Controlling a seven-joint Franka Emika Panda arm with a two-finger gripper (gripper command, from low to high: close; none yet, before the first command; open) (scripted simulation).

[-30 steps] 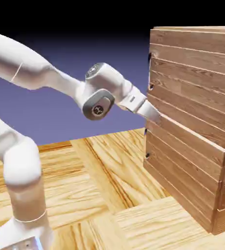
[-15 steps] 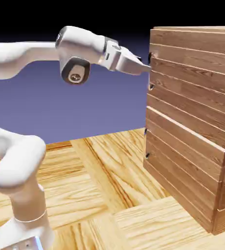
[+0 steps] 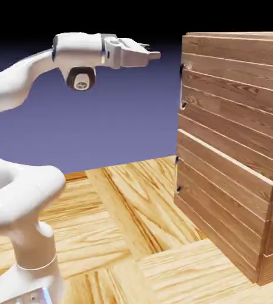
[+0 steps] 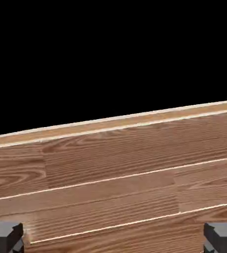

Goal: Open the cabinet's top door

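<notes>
wood table (image 3: 133, 208), violet backdrop (image 3: 127, 119), plank cabinet (image 3: 234, 148)

Wooden table (image 3: 133, 202) fills lower part of ext. view, light yellow-orange planks w/ strong grain, boards running diff. directions: wide diagonal strip through centre, paler panels lower left & lower middle. Behind it, blue-violet backdrop (image 3: 127, 119) across mid frame, fading to black along top edge. Hand view: upper half of frame just black, nothing to make out there. No loose objects showing on tabletop in either view.
</notes>
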